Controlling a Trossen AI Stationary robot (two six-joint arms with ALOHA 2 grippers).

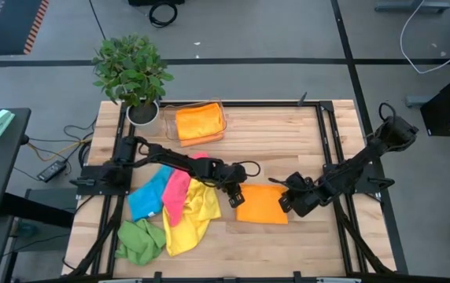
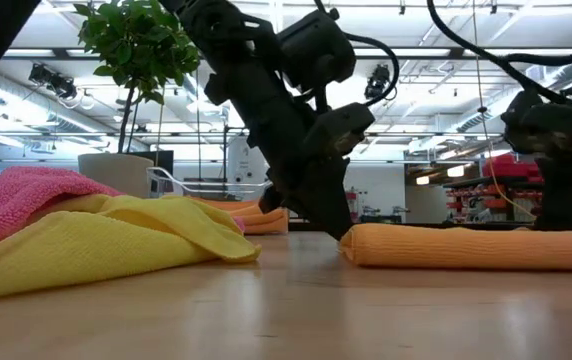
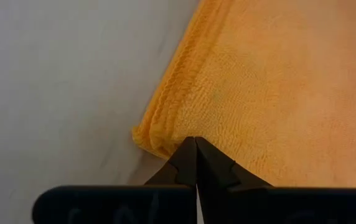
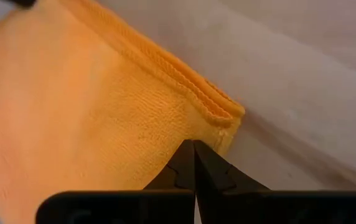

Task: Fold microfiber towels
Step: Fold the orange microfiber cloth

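Observation:
A folded orange towel (image 1: pixel 261 206) lies flat on the wooden table (image 1: pixel 319 236), near its middle. My left gripper (image 1: pixel 237 199) is shut at the towel's left edge, beside a corner. My right gripper (image 1: pixel 285 203) is shut at its right edge, beside another corner. To the left lies a loose pile of towels: blue (image 1: pixel 146 198), pink (image 1: pixel 177 189), yellow (image 1: pixel 190 218) and green (image 1: pixel 140 240). In the low view the orange towel (image 2: pixel 466 246) shows as a long flat roll, with the yellow towel (image 2: pixel 116 240) and the pink towel (image 2: pixel 16 195) to its left. My left gripper meets the orange towel next to its left corner (image 3: pixel 156 134), its shut fingertips (image 3: pixel 187 155) slanting down from the far left. The towel lies flat on the table. How many layers lie between the tips does not show. My right gripper meets the same towel just inside its right corner (image 4: pixel 224 121), at the hemmed edge. Its shut fingertips (image 4: pixel 184 158) slant down from the right. The towel stays flat on the table, and the layers caught cannot be told.
A clear tray (image 1: pixel 200 124) holding folded orange towels stands at the far side, beside a potted plant (image 1: pixel 133 72) at the far left corner. Black frame rails (image 1: pixel 329 149) run along the table's sides. Bare wood lies near the front edge (image 1: pixel 288 251).

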